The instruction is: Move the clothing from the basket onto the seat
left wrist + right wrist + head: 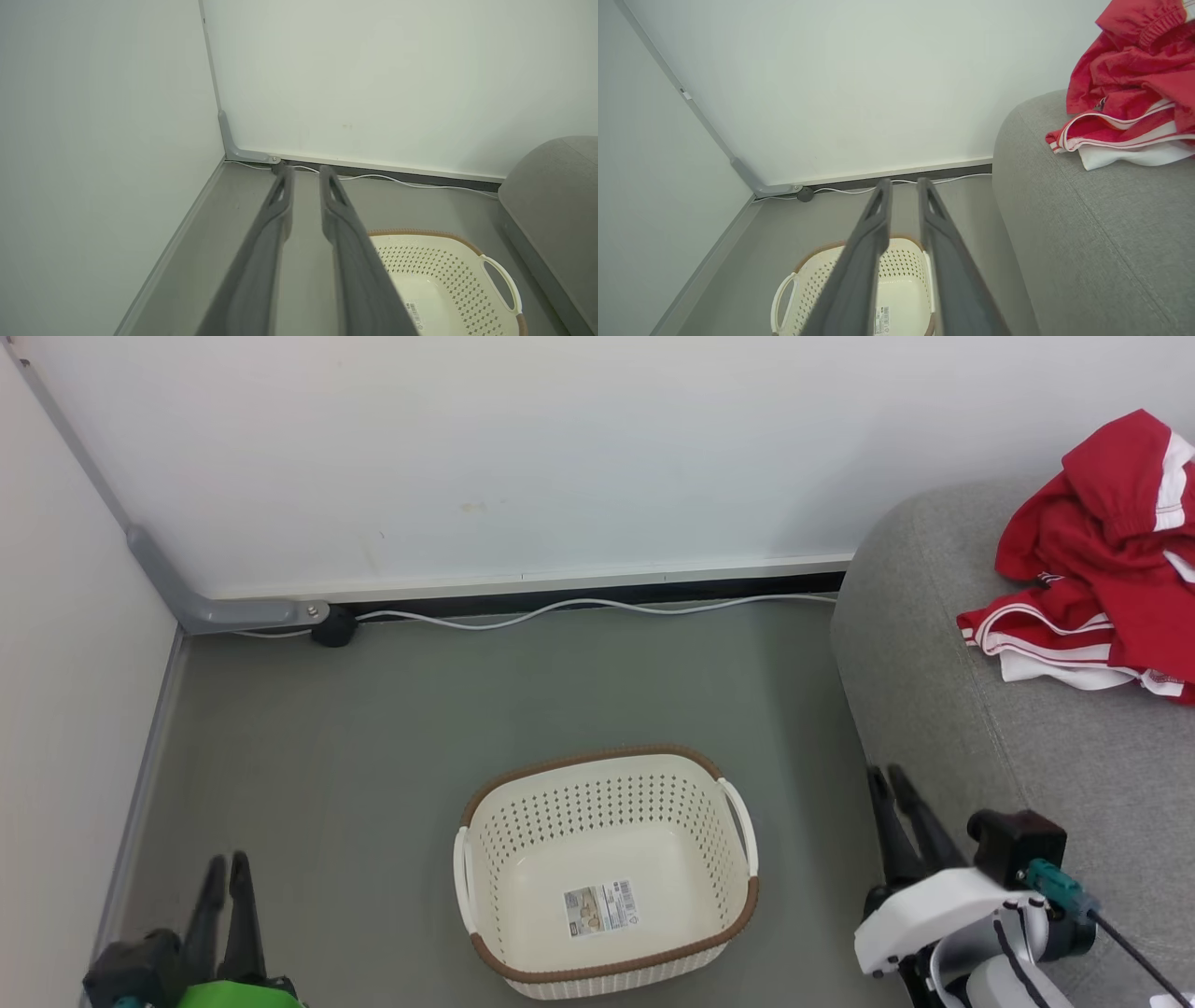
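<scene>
Left hand (pixel 229 861), lower left over the floor (pixel 373 728): fingers narrowly apart, gripping nothing. Basket (pixel 597 803), centre, stands on the floor; a label sticker (pixel 600 907) shows on its bare bottom. Right hand (pixel 887 773), beside the seat (pixel 934 663): fingers narrowly apart, gripping nothing. Clothing (pixel 1102 551) lies heaped on the seat, well apart from the basket.

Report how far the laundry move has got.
Done: the clothing lies on the seat, and the basket holds nothing but its label sticker. In hand: nothing; the left gripper and right gripper are slightly open and empty, either side of the basket. Left: nothing visible to move.
</scene>
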Motion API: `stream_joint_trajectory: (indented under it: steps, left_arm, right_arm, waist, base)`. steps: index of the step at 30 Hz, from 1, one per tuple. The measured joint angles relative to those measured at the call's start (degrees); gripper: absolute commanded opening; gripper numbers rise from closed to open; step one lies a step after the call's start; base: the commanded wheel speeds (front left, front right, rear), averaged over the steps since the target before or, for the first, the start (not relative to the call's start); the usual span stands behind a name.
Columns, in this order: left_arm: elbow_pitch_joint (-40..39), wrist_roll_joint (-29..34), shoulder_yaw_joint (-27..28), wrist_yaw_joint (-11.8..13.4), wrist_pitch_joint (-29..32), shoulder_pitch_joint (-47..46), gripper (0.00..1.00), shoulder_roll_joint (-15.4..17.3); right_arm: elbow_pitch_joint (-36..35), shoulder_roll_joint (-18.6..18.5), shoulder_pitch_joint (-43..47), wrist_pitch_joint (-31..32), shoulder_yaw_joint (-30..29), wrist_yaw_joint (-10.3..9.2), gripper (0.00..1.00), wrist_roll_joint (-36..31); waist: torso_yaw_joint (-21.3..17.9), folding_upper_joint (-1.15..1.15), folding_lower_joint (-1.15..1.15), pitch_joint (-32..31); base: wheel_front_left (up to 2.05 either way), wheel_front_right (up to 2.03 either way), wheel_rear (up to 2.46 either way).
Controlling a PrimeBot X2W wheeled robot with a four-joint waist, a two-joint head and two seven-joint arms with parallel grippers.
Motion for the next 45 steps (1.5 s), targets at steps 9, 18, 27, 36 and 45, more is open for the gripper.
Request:
stream_joint_trajectory:
  steps: [9, 18, 27, 36, 45]
  left_arm:
    - [1.92, -2.22, -0.62, -0.35, 0.65, 0.13, 0.0, -1.64]
    - [2.21, -9.89, 0.31, -1.35, 2.29, 0.11, 0.0, -2.3]
    - [2.85, -15.57, 1.43, -2.81, 4.21, -0.02, 0.0, -2.93]
    - [3.7, -22.45, 2.6, -4.08, 6.23, -1.02, 0.0, -3.41]
    - [4.53, -27.72, 3.57, -4.94, 7.72, -1.83, 0.0, -3.92]
  right_arm:
    - [1.59, 0.49, 2.22, 0.01, -0.12, 0.58, 0.0, 2.44]
    - [1.2, 0.71, 2.21, 1.03, -1.79, 1.59, 0.0, 10.31]
    - [1.18, 0.98, 2.15, 2.54, -3.97, 2.58, 0.0, 16.86]
    - [1.22, 0.98, 1.81, 4.24, -6.16, 3.77, 0.0, 24.2]
    - [1.46, 0.97, 1.21, 5.53, -7.88, 4.61, 0.0, 30.26]
  waist:
    - [0.01, 0.0, 0.0, 0.09]
    - [0.03, 0.0, 0.0, 0.22]
    - [0.07, 0.0, 0.0, 0.34]
    - [0.09, 0.01, 0.0, 0.47]
    - [0.12, 0.01, 0.0, 0.56]
  base:
    - [0.0, 0.0, 0.0]
    - [0.0, 0.0, 0.0]
    - [0.0, 0.0, 0.0]
    - [0.0, 0.0, 0.0]
    - [0.0, 0.0, 0.0]
